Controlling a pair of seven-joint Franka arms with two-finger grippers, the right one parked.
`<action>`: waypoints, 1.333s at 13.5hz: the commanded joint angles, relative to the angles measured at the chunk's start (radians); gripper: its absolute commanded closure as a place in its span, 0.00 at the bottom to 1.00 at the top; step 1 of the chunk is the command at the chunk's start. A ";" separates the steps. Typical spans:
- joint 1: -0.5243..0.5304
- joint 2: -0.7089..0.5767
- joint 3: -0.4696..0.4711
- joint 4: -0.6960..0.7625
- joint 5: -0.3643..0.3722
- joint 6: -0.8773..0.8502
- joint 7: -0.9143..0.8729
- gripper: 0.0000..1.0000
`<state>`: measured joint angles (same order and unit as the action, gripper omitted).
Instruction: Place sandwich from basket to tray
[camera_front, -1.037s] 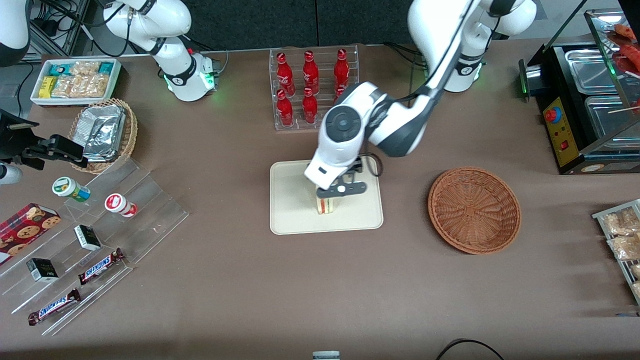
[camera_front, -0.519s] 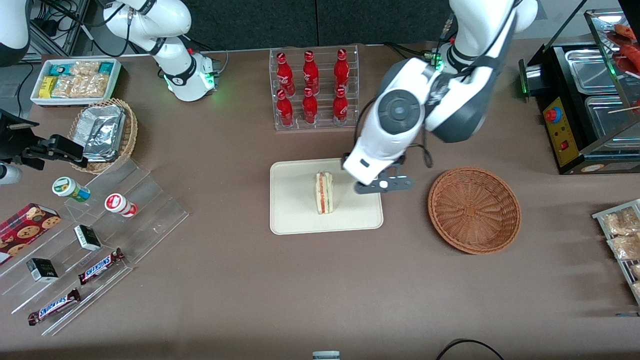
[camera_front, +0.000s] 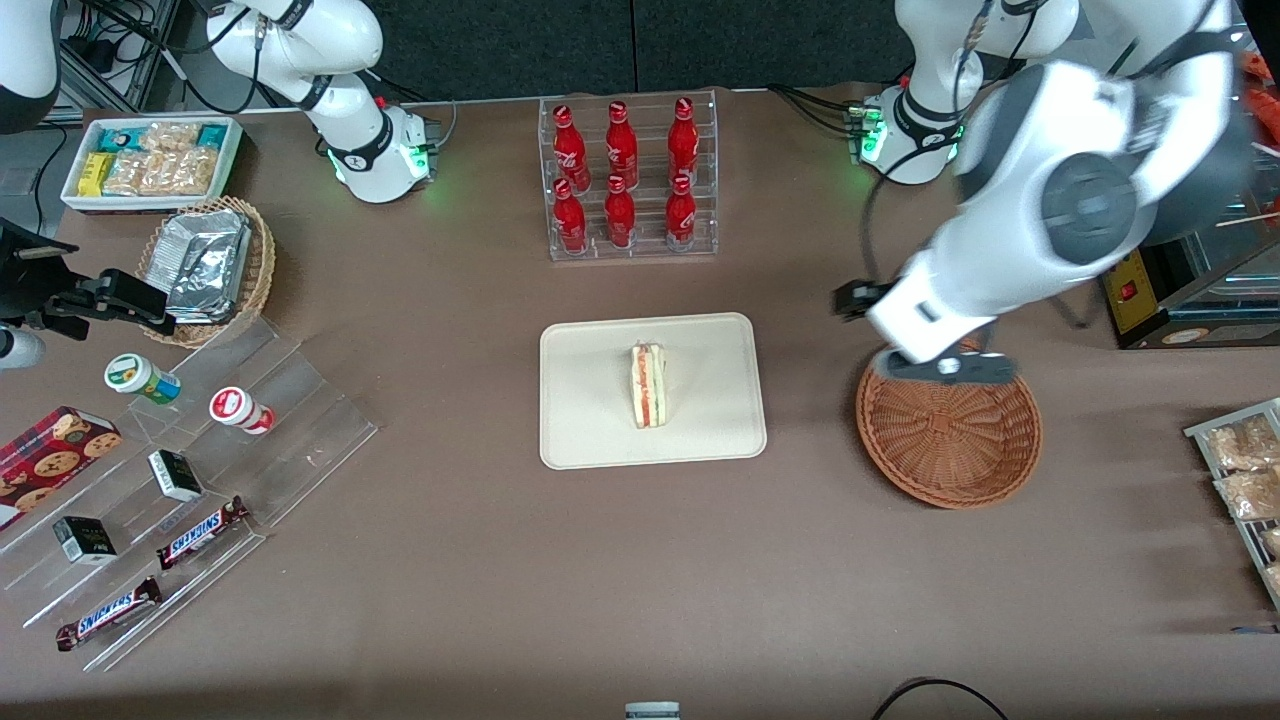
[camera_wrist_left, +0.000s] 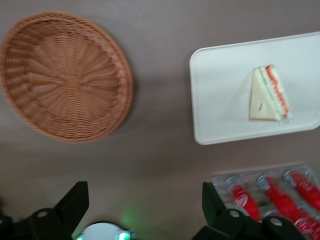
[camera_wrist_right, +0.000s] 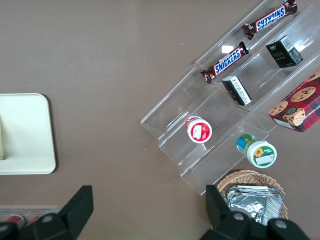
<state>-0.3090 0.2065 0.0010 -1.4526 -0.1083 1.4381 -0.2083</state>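
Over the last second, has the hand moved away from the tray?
Yes. The hand, open, has left the sandwich on the tray and swung toward the working arm's end, now above the basket rim.

Snacks (camera_wrist_right: 229, 58) on clear stepped rack (camera_wrist_right: 210, 127)

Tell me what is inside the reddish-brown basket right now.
Nothing: the basket shows only bare weave in the wrist view. In the front view the open gripper hangs above its rim and covers a little of it. The sandwich lies on the tray.
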 joint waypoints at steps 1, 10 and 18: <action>0.059 -0.116 -0.013 -0.090 0.051 -0.021 0.082 0.00; 0.174 -0.286 0.026 -0.198 0.154 -0.033 0.152 0.00; 0.304 -0.249 -0.009 -0.146 0.124 -0.013 0.152 0.00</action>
<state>-0.0523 -0.0605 0.0322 -1.6308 0.0291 1.4224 -0.0686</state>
